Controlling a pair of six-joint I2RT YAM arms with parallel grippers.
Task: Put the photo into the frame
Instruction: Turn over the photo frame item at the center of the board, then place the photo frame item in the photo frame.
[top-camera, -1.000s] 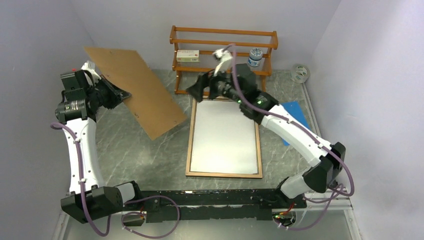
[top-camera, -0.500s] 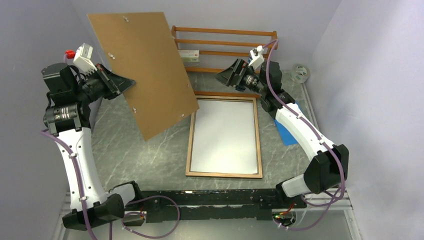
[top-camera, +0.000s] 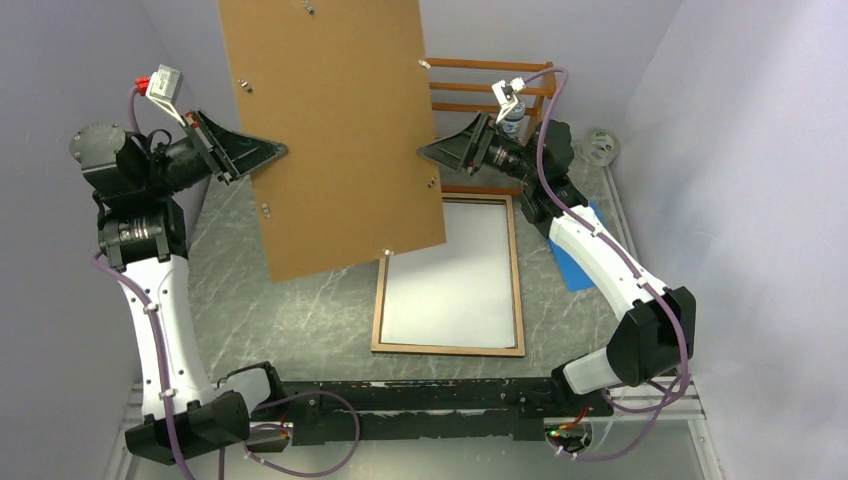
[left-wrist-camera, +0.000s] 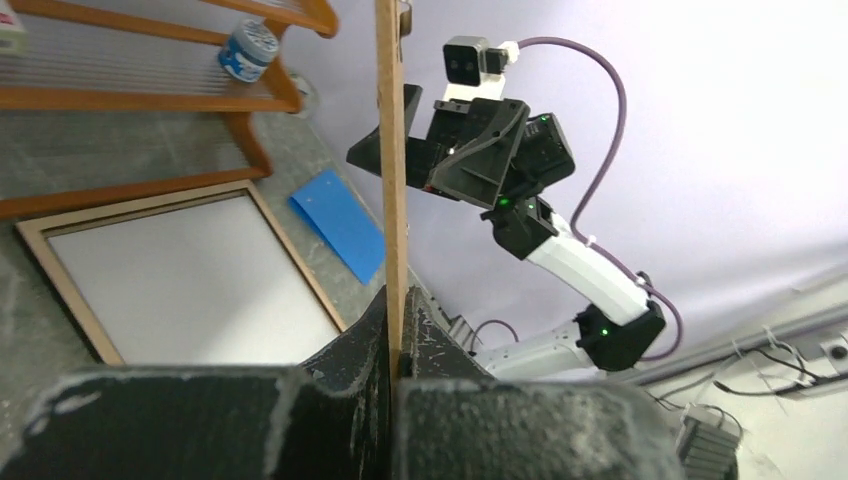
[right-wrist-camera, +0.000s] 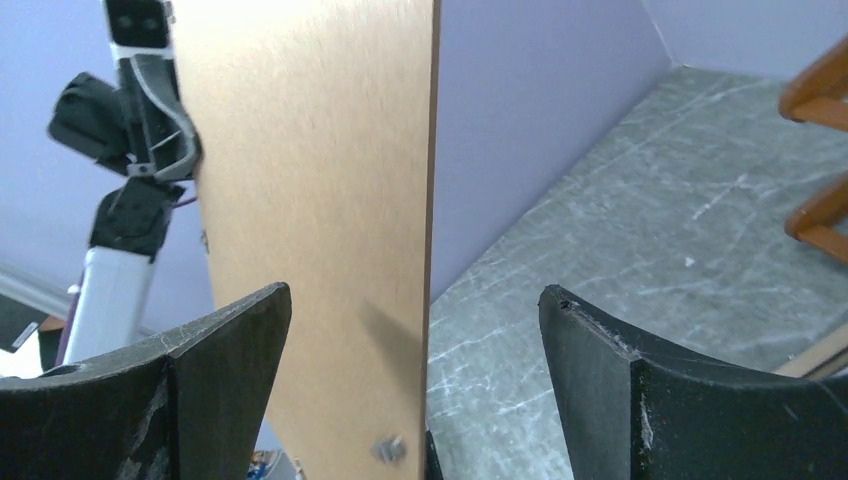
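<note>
We list what is present.

1. Frame: lies flat on the surface, just right of centre, its light wood-brown border up. We see no tool touching it.

2. Photo: lies inside the frame, plain white side up, filling nearly the whole opening. In the top view its upper left part is hidden behind item 3.

3. Board: a large flat brown sheet, raised off the surface and tilted at a slant. We count several small metal fittings on its face. In the top view its lower right corner overlaps the frame's upper left corner. We cannot tell whether they touch.

4. Left tool: clamped narrow on the board's left edge. In the left wrist view the board shows edge-on, pinched between the two fingers.

5. Right tool: at the board's right edge, fingers spread wide. In the right wrist view the edge stands in the gap between the fingers. We see no contact, and this tool holds nothing.

6. Rack: wooden, at the far wall behind the frame, partly hidden by the board. A jar stands on it.

7. Blue sheet: flat on the surface, right of the frame, partly under the right arm.

8. Tape roll: at the far right corner of the surface.
</note>
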